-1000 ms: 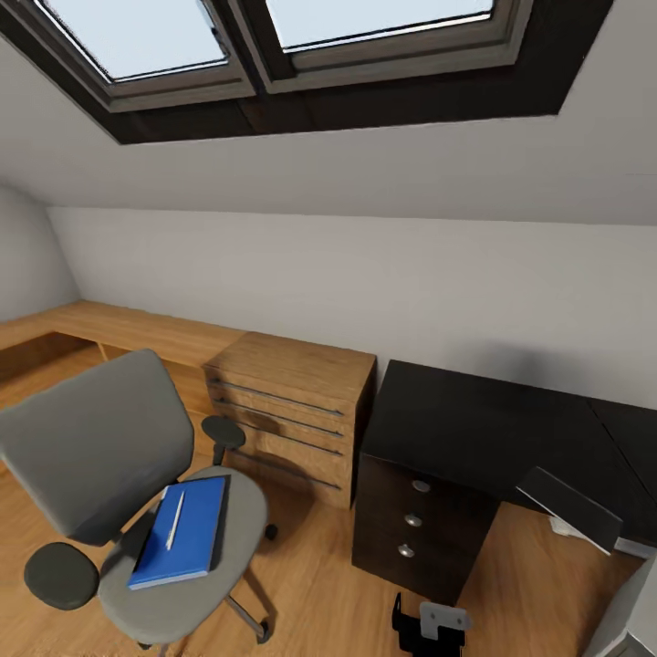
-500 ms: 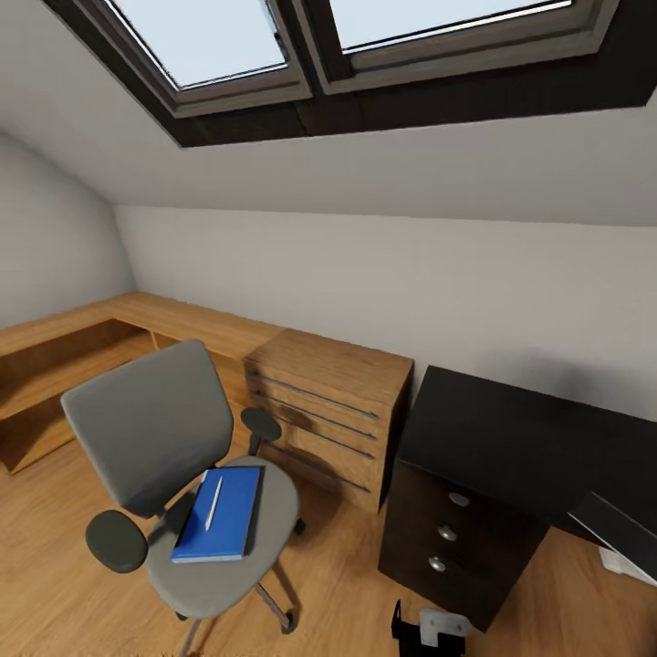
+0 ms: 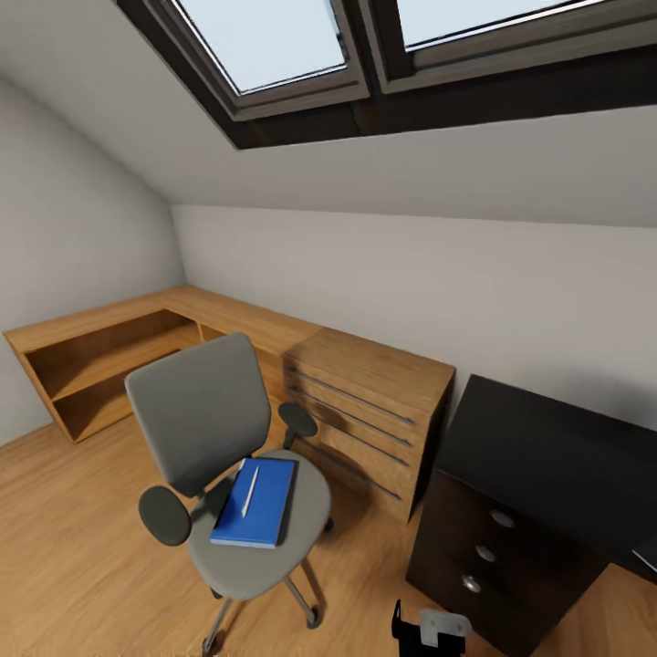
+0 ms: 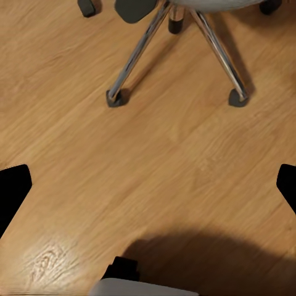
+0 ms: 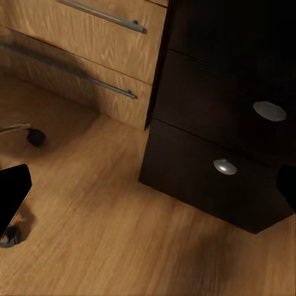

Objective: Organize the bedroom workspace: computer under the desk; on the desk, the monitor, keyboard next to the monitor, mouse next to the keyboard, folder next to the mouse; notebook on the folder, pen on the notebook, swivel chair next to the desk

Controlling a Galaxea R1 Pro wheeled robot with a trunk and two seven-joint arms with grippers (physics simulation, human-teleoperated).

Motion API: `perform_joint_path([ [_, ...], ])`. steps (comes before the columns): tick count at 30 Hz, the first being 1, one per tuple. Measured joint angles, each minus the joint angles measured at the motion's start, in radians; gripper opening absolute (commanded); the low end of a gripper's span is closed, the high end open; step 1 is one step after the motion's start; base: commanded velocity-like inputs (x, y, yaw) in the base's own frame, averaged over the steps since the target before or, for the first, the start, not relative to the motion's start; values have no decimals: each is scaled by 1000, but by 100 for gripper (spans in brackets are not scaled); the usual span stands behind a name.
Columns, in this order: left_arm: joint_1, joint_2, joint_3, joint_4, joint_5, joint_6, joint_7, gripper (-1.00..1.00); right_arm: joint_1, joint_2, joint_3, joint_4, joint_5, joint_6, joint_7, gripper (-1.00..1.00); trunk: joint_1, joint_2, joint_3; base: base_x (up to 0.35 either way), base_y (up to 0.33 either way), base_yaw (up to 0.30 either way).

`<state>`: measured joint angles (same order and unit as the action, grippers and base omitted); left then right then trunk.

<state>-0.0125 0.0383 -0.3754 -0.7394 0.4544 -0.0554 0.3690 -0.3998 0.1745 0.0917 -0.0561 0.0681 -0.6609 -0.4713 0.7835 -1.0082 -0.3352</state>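
Note:
The grey swivel chair (image 3: pixel 214 438) stands on the wood floor left of centre in the head view. On its seat lies a flat blue cover (image 3: pixel 260 502), folder or notebook, I cannot tell which, with a white pen (image 3: pixel 249 489) on top. The black desk (image 3: pixel 566 456) with three knobbed drawers is at the right. In the left wrist view my left gripper (image 4: pixel 148 191) is open over bare floor, near the chair's metal legs (image 4: pixel 179 49). My right gripper (image 5: pixel 151 191) is open too, facing the desk's drawers (image 5: pixel 225 166). Monitor, keyboard, mouse and computer are out of view.
A wooden drawer unit (image 3: pixel 365 415) stands between chair and desk, also in the right wrist view (image 5: pixel 92 49). A low wooden shelf bench (image 3: pixel 100 351) runs along the left wall. Sloped ceiling with skylights (image 3: pixel 274 36) overhead. A black and grey robot part (image 3: pixel 429 630) shows at the bottom.
The camera has swung left: chair, drawers and desk all slid rightwards in the picture, the shelf bench came into view, and the grey flat thing at the desk's right edge almost left the frame.

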Motion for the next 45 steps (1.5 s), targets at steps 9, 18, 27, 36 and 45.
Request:
perform_joint_path([
  [9, 0, -1, 0, 0, -2, 0, 0, 100, 0, 0, 1, -1, 0, -2, 0, 100, 0, 0, 0, 0, 0, 286],
  [18, 0, -3, 0, 0, -5, 0, 0, 100, 0, 0, 1, -1, 1, -2, 0, 100, 0, 0, 0, 0, 0, 286],
  [27, 0, -10, -2, 0, -8, -23, 0, 100, 0, 0, 1, -1, 2, -2, 0, 100, 0, 0, 0, 0, 0, 286],
  [36, 0, -11, -4, 0, -8, -45, 0, 100, 0, 0, 1, -1, 3, -3, 0, 100, 0, 0, 0, 0, 0, 286],
  [45, 0, -11, -5, 0, -8, -47, 1, 100, 0, 0, 1, -1, 3, -2, 0, 100, 0, 0, 0, 0, 0, 286],
])
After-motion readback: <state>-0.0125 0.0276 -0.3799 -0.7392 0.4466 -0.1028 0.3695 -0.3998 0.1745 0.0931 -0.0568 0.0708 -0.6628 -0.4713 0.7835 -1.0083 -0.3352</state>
